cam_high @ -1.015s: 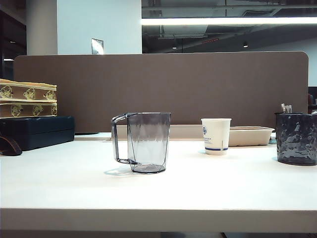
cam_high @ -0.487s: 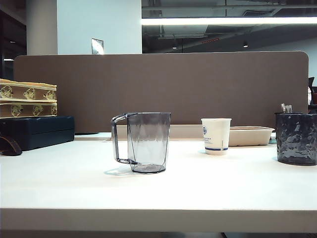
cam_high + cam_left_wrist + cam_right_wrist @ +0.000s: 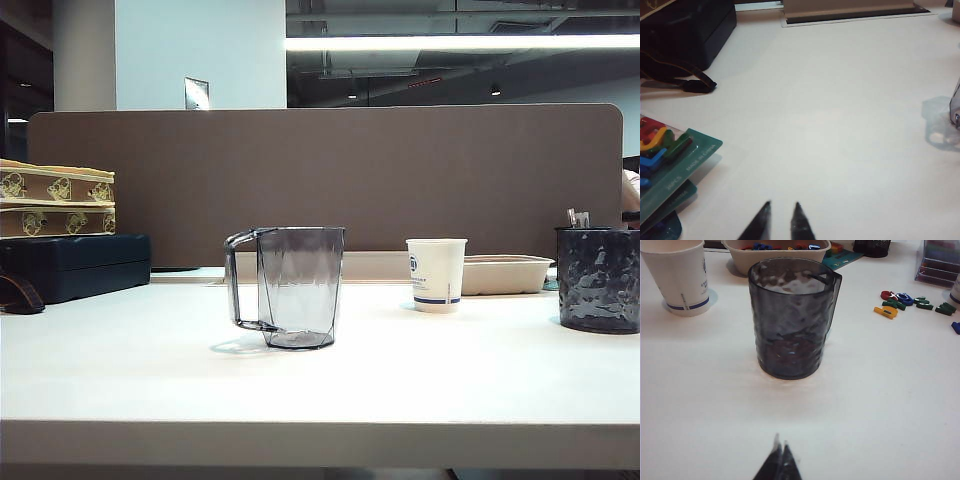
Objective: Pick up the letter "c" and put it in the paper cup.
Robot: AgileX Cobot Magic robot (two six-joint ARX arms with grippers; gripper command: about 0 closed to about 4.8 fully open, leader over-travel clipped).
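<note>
The left gripper (image 3: pixel 781 212) hovered spread over bare table; the right gripper (image 3: pixel 781 452) was pinched empty. The letter "c" (image 3: pixel 886 295) (red, among scattered letters) sat well to the right of the paper cup (image 3: pixel 678 277); it needed a low, centred pinch.

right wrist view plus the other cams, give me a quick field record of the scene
paper cup: upright, beside the dark textured holder
letter pieces: loose pile beyond the holder; a red one may be the "c", too small to tell
clear pitcher: mid-table
left claw: open, holding nothing, over bare table
right claw: shut, holding nothing, short of the holder
</note>
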